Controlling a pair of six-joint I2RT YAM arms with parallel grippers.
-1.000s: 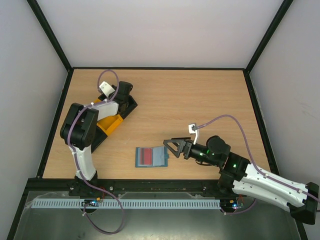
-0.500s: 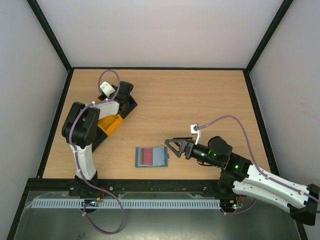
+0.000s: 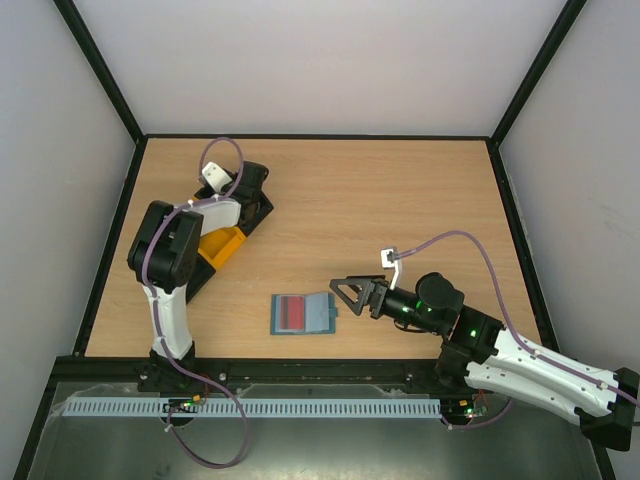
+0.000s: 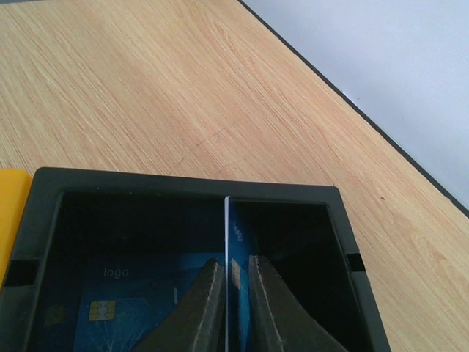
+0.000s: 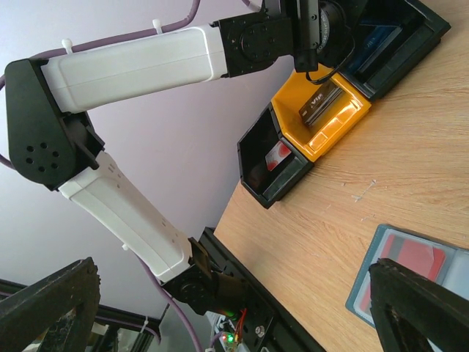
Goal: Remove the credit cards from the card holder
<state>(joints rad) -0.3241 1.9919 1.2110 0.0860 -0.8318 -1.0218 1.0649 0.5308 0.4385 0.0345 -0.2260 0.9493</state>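
Observation:
The blue-grey card holder [image 3: 320, 315] lies open on the table with a red card [image 3: 292, 313] in its left half. It also shows in the right wrist view [image 5: 381, 290]. My right gripper [image 3: 343, 296] is open and empty just right of it. My left gripper [image 4: 230, 273] is opening around a blue card [image 4: 228, 235] standing edge-up inside the far black tray [image 4: 183, 182]. Another blue card [image 4: 110, 308] lies flat in that tray. A white card with red marks [image 5: 276, 156] lies in the near black tray. A dark grey card [image 5: 320, 103] lies in the yellow tray.
Three trays stand in a row at the left: far black [image 3: 262, 212], yellow [image 3: 222, 245], near black [image 3: 195, 280]. The table's black rim [image 3: 300, 136] and pale walls close the area in.
My left wrist has shifted slightly at the far black tray. My right gripper has barely moved. The card holder has not moved.

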